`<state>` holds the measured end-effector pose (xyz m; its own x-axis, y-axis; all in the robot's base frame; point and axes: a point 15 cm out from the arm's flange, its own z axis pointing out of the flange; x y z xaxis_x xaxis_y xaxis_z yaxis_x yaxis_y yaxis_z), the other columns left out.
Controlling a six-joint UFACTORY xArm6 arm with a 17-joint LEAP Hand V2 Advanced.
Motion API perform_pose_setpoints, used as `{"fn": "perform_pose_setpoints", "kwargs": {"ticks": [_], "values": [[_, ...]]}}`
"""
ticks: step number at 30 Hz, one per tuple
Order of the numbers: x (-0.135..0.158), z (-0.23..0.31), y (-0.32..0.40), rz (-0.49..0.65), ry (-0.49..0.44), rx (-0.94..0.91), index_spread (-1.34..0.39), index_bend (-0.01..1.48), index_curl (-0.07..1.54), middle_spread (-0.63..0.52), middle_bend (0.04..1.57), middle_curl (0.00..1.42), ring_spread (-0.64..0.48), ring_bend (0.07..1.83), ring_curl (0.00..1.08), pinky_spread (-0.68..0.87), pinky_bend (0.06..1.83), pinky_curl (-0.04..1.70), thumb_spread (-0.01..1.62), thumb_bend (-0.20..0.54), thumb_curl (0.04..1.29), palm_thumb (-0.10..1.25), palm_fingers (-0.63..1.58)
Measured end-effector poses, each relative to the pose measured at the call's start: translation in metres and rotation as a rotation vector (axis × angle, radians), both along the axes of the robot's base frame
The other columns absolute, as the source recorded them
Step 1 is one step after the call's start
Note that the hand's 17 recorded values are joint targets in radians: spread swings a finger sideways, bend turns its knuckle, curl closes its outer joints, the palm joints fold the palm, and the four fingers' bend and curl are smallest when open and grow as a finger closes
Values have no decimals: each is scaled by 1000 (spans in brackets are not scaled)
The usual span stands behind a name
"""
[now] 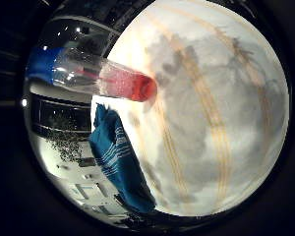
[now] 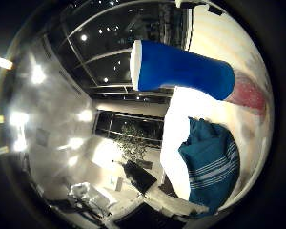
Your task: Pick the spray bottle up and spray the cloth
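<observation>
Zero of two steps look done: nothing lifted, nothing sprayed.
Spray bottle (image 1: 105, 78) with blue top stands on the table (image 1: 211, 123), just beside the blue cloth (image 1: 115, 157) at the table edge; hand out of view, cannot tell its state.

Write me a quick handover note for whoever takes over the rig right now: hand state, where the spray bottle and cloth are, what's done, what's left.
Hand: none of it shows in either palm view, so whether it is open or shut cannot be told.
Spray bottle: clear body with red liquid and a blue top, standing on the pale table, close to the palm.
Cloth: teal with pale stripes, bunched on the table near its edge, beside the bottle.
Done: the palm is brought near the bottle.
Left: no grasp can be confirmed; pick up the bottle, aim it at the cloth, spray.
</observation>
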<state>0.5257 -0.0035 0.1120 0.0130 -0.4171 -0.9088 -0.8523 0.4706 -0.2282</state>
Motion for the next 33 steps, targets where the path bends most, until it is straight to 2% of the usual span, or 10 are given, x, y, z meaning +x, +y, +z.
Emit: {"fn": "perform_pose_setpoints", "kwargs": {"ticks": [27, 33], "values": [[48, -11, 44, 47, -19, 50, -138, 157, 266, 179, 295, 341, 190, 403, 262, 292, 301, 313, 925, -31, 305, 384, 139], [54, -16, 55, 59, -18, 58, -136, 166, 278, 143, 322, 348, 173, 441, 265, 295, 280, 304, 931, -29, 304, 401, 250]]}}
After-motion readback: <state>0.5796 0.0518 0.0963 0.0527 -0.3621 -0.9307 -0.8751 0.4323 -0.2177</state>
